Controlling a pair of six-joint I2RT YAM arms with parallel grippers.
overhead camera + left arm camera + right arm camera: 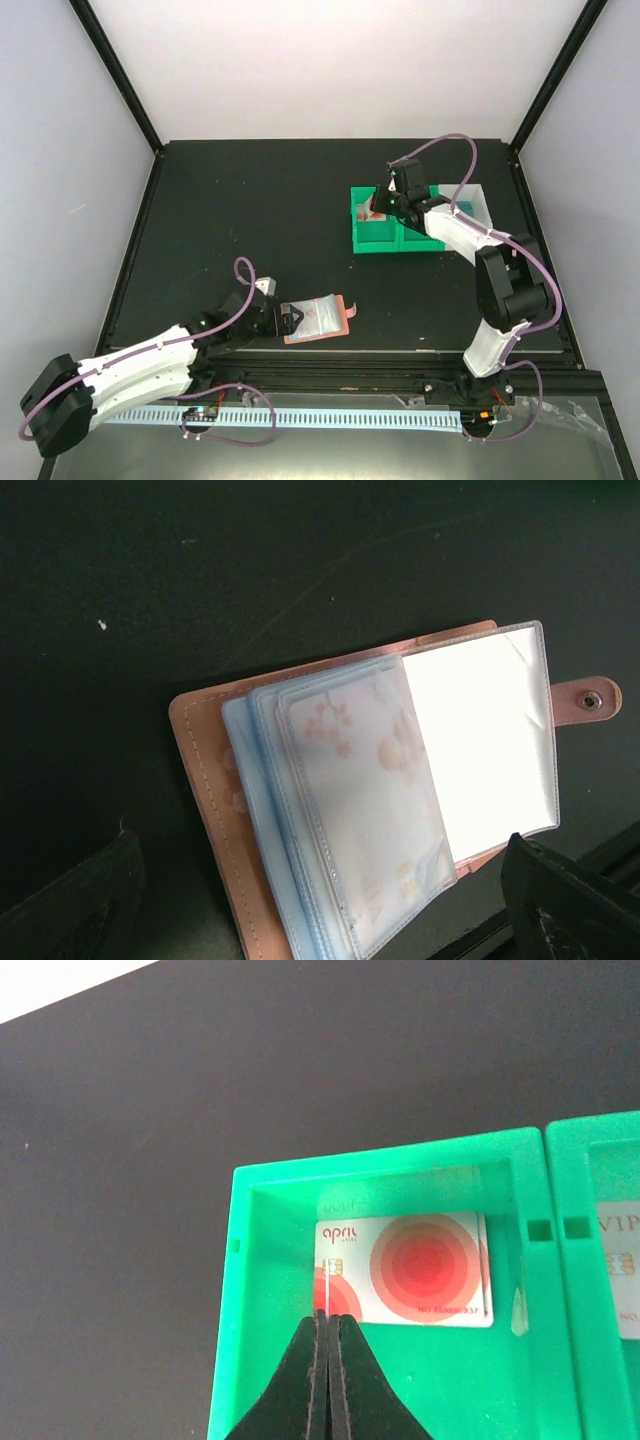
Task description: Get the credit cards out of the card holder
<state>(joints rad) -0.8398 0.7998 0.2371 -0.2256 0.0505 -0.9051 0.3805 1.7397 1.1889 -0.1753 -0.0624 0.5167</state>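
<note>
The card holder [370, 790] lies open on the table [250, 220], pockets fanned, at the wide-spread left gripper [289, 320]; the right gripper [328, 1320], fingers pressed together, hangs over a red-ringed credit card [425, 1270] lying flat in a green bin [240, 1310] (second card [622, 1270] in the neighbouring bin [572, 1370]).

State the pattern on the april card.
The card shows red concentric circles on white; right wrist view.

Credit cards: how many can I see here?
3. A card with red circles lies in the left green bin; a cut-off card in the next bin; a third card seems inside the card holder's front sleeve. Others may be hidden there.
</note>
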